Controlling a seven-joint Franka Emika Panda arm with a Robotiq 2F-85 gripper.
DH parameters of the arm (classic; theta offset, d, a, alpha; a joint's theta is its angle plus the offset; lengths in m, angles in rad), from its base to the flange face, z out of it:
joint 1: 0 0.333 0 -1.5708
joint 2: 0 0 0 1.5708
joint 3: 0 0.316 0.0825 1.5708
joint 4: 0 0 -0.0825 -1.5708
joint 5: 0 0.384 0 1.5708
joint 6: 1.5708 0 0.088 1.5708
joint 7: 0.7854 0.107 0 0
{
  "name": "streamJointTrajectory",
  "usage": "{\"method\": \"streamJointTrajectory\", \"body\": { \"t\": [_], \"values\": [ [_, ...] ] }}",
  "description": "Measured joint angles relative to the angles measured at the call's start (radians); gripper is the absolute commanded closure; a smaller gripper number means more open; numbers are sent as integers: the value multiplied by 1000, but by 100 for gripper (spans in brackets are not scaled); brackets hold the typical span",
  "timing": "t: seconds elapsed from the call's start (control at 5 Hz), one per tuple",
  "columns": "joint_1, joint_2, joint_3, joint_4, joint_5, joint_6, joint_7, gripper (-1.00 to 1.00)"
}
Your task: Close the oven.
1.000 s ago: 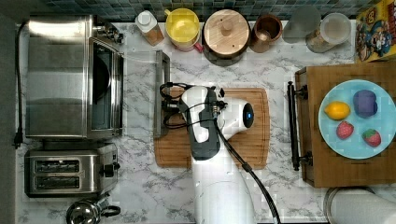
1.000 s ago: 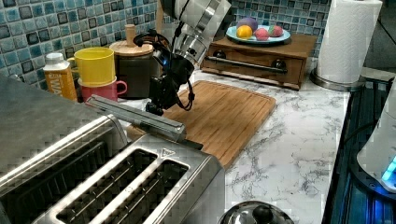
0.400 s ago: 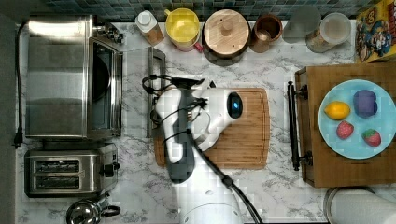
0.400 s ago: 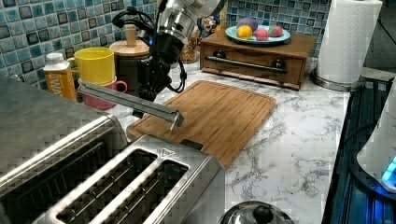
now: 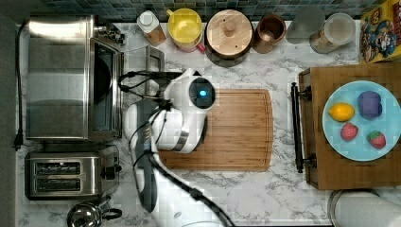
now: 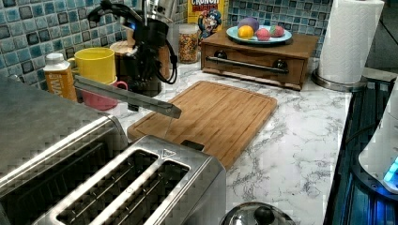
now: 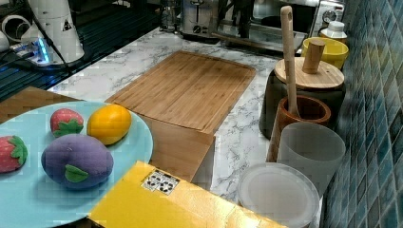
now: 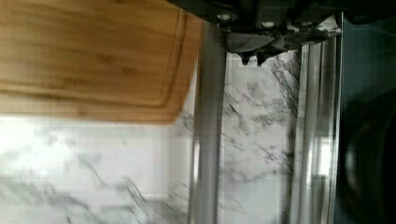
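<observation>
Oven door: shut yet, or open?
Open. The oven door's bar handle stands out above the counter, dark interior exposed.

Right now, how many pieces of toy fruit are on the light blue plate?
4: a yellow lemon, a purple plum-like fruit and two red strawberries, all on the light blue plate atop the wooden drawer box.

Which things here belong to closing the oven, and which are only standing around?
For the job:
- oven
- its door handle
- claw

Standing around:
- toaster
- cutting board
- yellow mug
- fruit plate
- cereal box
</observation>
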Motion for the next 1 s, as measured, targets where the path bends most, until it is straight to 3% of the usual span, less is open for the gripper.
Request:
{"method": "streamJointTrajectory", "body": {
  "t": [0.2,0.6,0.8,1.0],
  "values": [
    [52,-48,18,0,-103,33,81,100],
    [165,-109,96,25,-561,89,498,100],
    [211,-84,169,118,-887,-12,791,100],
    [273,-52,207,207,-1070,-116,1017,100]
  ]
}}
